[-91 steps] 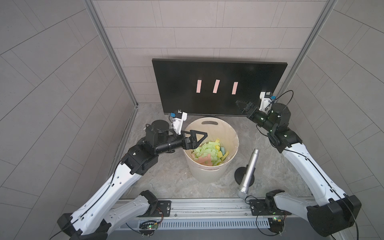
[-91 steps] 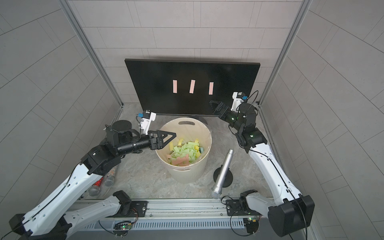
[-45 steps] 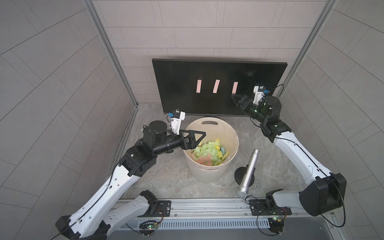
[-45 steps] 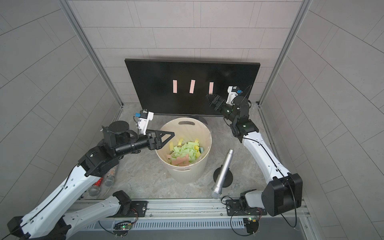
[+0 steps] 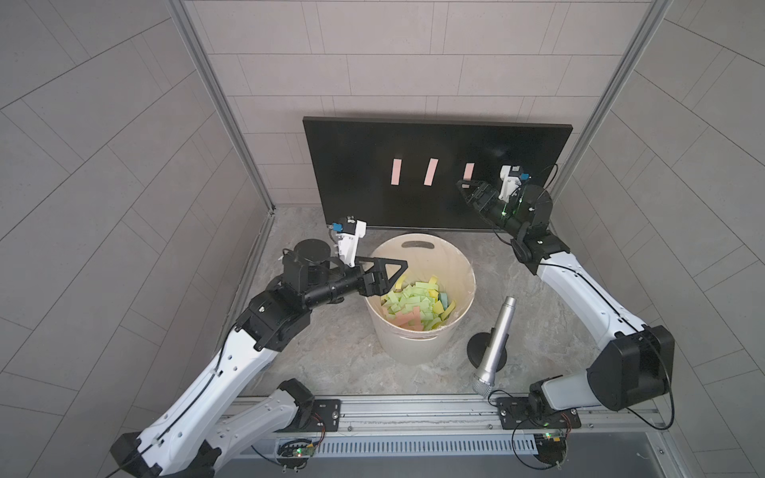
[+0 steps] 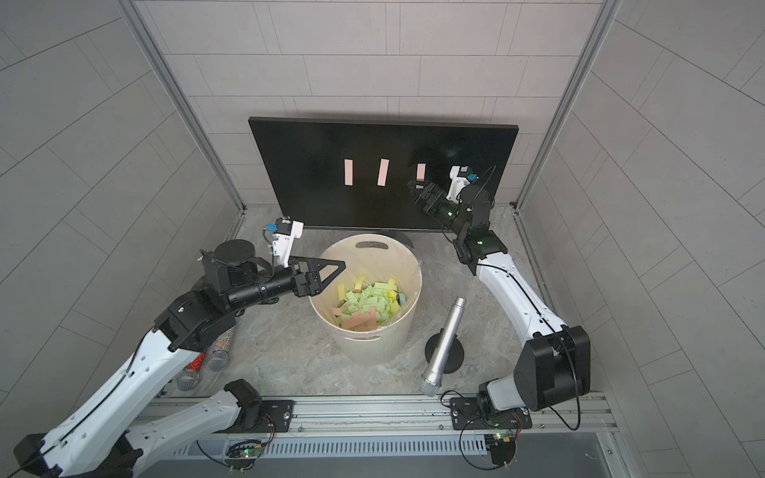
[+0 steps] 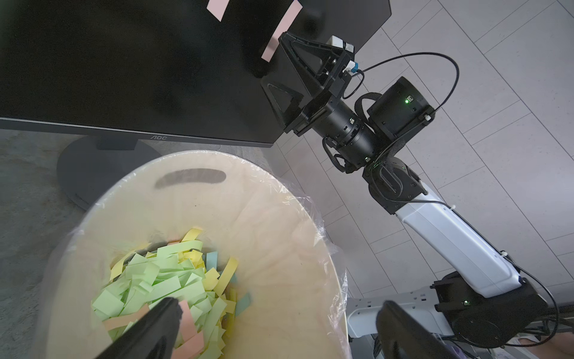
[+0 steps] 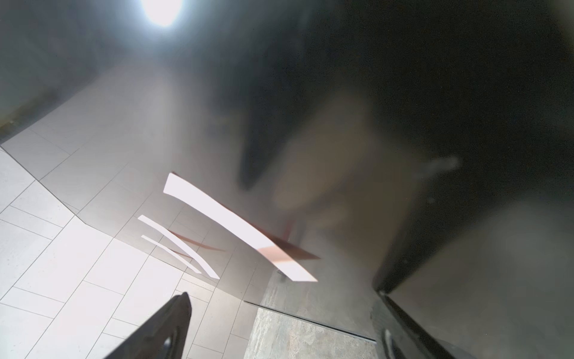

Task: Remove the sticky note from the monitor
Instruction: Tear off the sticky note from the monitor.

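Left wrist view gives the clearest look at the work: the right tool (image 7: 273,60) stands against the dark monitor (image 7: 124,62) with its jaws spread wide. The lower end of a pale pink sticky note (image 7: 289,18) lies between its two fingers, and nothing is pinched yet. In both top views this note is the rightmost of three on the screen, with the other pink notes (image 5: 431,177) to its left, at the far side of the tabletop (image 5: 331,360). The left tool (image 5: 395,275) hangs fully open and empty over the left rim of the cream bucket (image 5: 467,265), which holds discarded notes. The strip is probably featherlight, limp paper held only by a weak adhesive band. In the right wrist view it appears to bow off the glass, so part of it seems loose. The best hold looks to be that lower end, pinched flat between the pads and peeled along its length rather than yanked. A shallow pinch could let thin paper slip or tear, and pushing into the screen might rock the monitor on its stand.
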